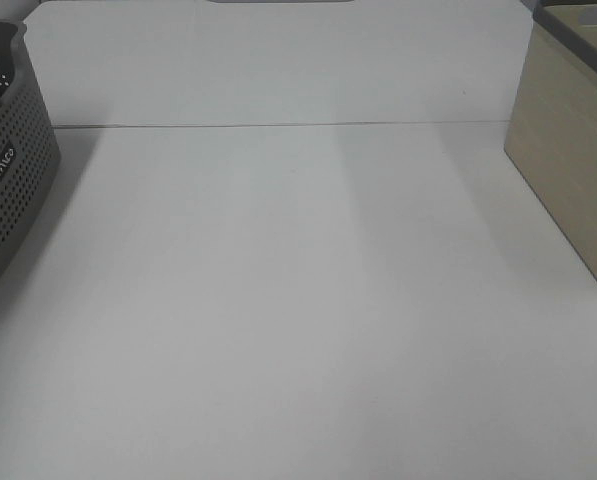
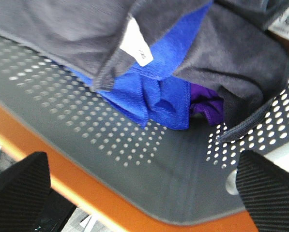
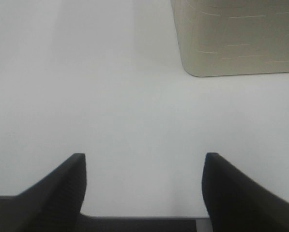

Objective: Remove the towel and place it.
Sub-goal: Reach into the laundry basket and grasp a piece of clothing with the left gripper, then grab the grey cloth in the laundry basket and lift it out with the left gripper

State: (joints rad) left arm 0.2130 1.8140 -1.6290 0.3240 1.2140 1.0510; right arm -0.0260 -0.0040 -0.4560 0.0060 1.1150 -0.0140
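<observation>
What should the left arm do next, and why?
Probably ease the left gripper deeper into the grey basket toward the dark towel, then close on a fold. Its jaws stand wide apart, holding nothing, and the towel lies bunched over a blue cloth, within easy view.

The left gripper (image 2: 142, 159) shows two matte black fingers (image 2: 22, 191). Their surfaces carry fine diagonal ribbing, close parallel ridges that catch a faint grey sheen. Their ends are cut on a slant and finish in blunt corners. The right gripper (image 3: 144, 157) also has a pair of black fingers (image 3: 59, 191), but these look smooth and the soft focus shows no texture on them. Each one broadens from a rounded tip into a sloping shoulder. A dark bar (image 3: 139, 223) runs between their bases and ends beside a small, paler grey patch (image 3: 203, 225). No cables, screws or markings can be made out on either one.
</observation>
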